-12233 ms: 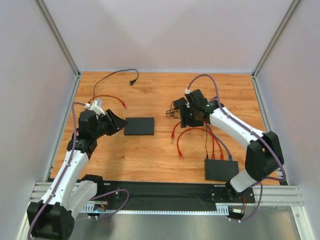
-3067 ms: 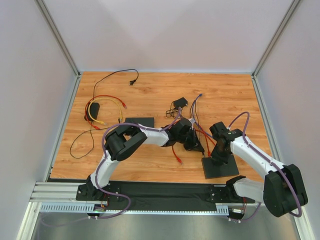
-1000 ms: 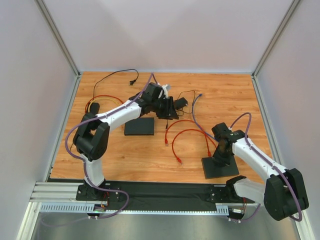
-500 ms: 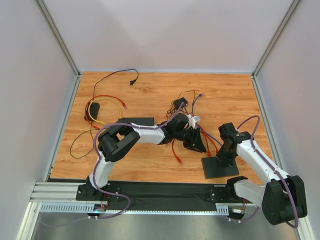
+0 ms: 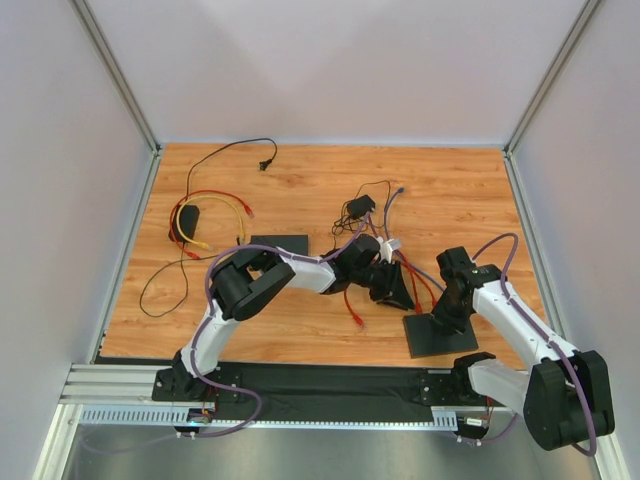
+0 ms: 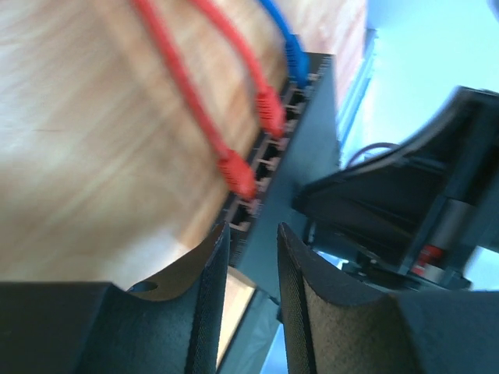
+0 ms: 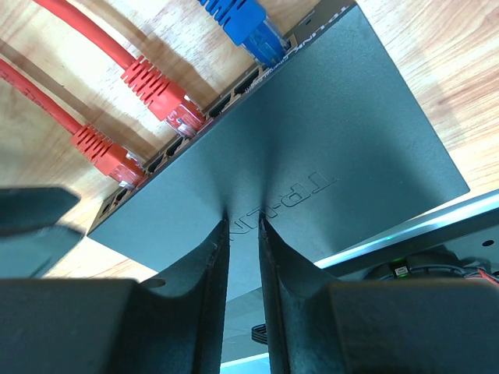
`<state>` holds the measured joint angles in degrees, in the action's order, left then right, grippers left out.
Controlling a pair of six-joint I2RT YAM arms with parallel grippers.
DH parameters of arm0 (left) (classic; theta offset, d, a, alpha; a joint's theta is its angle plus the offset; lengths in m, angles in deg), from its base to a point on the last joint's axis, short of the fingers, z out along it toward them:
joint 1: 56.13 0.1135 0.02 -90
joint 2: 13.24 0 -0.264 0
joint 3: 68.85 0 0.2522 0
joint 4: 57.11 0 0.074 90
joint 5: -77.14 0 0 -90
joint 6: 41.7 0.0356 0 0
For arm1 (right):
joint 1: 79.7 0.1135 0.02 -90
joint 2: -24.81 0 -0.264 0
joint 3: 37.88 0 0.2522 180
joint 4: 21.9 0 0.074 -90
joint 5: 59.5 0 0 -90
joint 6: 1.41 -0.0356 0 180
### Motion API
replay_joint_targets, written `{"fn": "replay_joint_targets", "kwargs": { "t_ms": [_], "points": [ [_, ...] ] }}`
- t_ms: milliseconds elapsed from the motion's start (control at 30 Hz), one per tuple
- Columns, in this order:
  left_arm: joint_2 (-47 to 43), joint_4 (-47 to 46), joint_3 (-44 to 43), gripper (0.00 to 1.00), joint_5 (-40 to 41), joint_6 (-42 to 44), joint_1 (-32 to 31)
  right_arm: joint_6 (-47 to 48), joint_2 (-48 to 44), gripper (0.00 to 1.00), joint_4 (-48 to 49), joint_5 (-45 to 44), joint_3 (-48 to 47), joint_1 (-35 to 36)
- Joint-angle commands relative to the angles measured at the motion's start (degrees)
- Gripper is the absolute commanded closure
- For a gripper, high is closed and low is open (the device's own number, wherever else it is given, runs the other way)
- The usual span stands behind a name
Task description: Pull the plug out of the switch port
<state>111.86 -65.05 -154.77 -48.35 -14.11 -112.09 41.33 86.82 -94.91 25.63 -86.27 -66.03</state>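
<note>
1. My left gripper (image 6: 251, 234): jaws a narrow gap apart, nothing between them.
2. The nearest red plug (image 6: 238, 173) sits in the switch (image 6: 308, 132) just ahead of them, with a second red plug (image 6: 269, 113) and a blue plug (image 6: 294, 58) beyond.
3. My right gripper (image 7: 243, 222): jaws slightly apart, tips resting on the switch's top.

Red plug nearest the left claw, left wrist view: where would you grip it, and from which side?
Probably the red Ethernet plug by its moulded body, just outside the flat black network switch, the left claw pinching its two sides. Approach along the port's axis, from where its red cable leads out straight; empty ports flank it.
</note>
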Motion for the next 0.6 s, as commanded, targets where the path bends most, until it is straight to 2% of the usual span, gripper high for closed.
{"fn": "replay_joint_targets", "kwargs": {
  "t_ms": [0,567],
  "points": [
    [1.1,-1.7,-1.9,0.62,1.0,-0.6,-0.4,0.7,-0.8,0.76,1.8,0.2,0.4,-0.1],
    [5.8,0.1,-5.5,0.6,2.3,-2.1,-1.6,1.2,-0.2,0.76,1.9,0.1,0.0,-0.1]
  ]
}}
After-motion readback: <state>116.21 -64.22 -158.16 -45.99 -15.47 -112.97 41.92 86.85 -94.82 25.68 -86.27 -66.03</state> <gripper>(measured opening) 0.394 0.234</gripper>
